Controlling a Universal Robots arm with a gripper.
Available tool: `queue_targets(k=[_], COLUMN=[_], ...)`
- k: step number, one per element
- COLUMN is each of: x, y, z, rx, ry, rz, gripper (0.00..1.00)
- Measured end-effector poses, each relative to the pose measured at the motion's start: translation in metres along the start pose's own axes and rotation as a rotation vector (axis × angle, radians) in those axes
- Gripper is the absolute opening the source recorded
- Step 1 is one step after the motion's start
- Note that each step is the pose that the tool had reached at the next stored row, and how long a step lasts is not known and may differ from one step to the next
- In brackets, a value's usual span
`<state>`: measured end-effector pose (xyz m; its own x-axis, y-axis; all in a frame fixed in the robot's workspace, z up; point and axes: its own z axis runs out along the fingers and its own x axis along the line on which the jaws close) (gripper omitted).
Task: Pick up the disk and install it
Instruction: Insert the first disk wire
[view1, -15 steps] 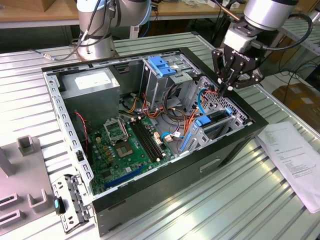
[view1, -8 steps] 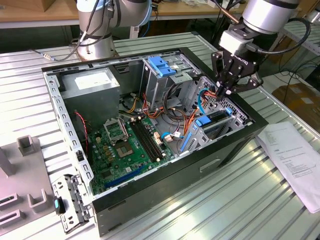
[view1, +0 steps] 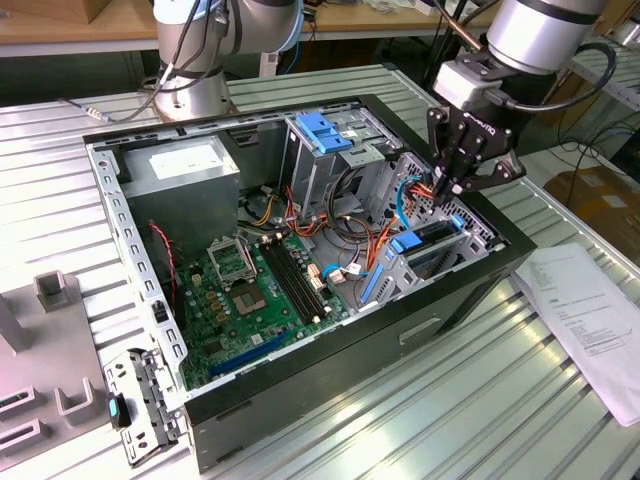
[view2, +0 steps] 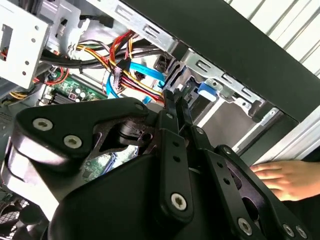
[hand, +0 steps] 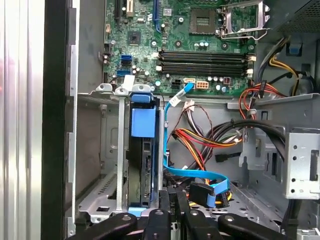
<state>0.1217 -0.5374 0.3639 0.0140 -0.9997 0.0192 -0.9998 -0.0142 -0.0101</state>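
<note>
The disk (view1: 428, 243) stands on edge in a slot of the grey drive bay at the case's front corner, on the exterior view's right. Its blue carrier rail (hand: 143, 122) frames the dark drive body (hand: 146, 165) in the first wrist view, and a blue end (view2: 207, 90) appears in the second wrist view. My gripper (view1: 447, 192) hangs just above the bay's far end, beside the disk and over the blue and red cables. Its fingers (hand: 172, 197) are nearly closed, as the second wrist view's fingertips (view2: 176, 100) confirm, most likely on something thin between them.
The open computer case (view1: 330, 370) lies on a slatted metal table. A blue handle (view1: 325, 130) tops the tall drive cage. Cable bundles (hand: 200, 145) cross beside the bay. A paper sheet (view1: 590, 310) lies to the exterior view's right, a grey fixture (view1: 50, 340) to its left. A hand (view2: 280, 177) rests outside the case.
</note>
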Motion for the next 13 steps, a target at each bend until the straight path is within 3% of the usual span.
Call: queue_targets(k=[2, 4, 5, 10, 13], x=[0.0064, 0.0134, 0.0142, 0.0142, 0.0141], y=[0.0001, 0.0004, 0.0006, 0.0016, 0.002], z=[0.0006, 0.0012, 0.0016, 0.0038, 0.0051], rx=[0.0, 0.0003, 0.0005, 0.0095, 0.0096], ry=[-0.0032, -0.0166, -0.0203, -0.0201, -0.0197], rz=[0.0, 0.0, 0.0, 0.004, 0.029], gripper=[0.17, 0.17, 0.17, 0.17, 0.17])
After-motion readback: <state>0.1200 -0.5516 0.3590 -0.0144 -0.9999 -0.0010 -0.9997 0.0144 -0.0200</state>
